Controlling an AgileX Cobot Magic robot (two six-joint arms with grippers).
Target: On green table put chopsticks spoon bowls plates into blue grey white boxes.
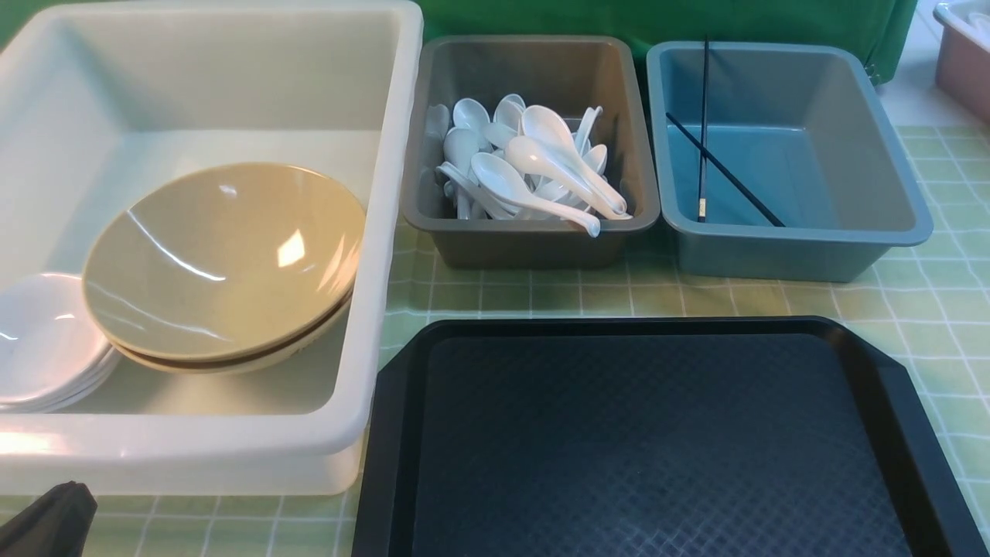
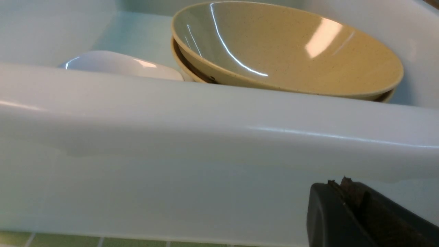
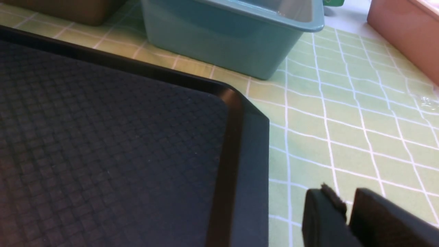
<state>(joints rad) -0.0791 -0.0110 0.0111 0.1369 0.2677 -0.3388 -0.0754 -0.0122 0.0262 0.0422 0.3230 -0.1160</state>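
Note:
Two stacked tan bowls [image 1: 224,263] lean on white plates [image 1: 39,340] inside the large white box [image 1: 387,232]. Several white spoons [image 1: 541,162] fill the grey box [image 1: 534,247]. The black chopsticks [image 1: 702,131] lie crossed in the blue box [image 1: 773,255]. My left gripper [image 2: 337,183] is shut and empty, low outside the white box's near wall [image 2: 171,137], with the bowls [image 2: 291,51] beyond it. My right gripper [image 3: 343,197] hangs over the green table [image 3: 343,120] beside the tray corner. Its jaws stand a narrow gap apart with nothing between them.
A black textured tray [image 1: 657,441] lies on the green table [image 1: 928,309] in front of the grey and blue boxes. A pinkish-brown tub [image 1: 963,62] stands at the far right. The left gripper's tip [image 1: 46,518] shows at the bottom left corner.

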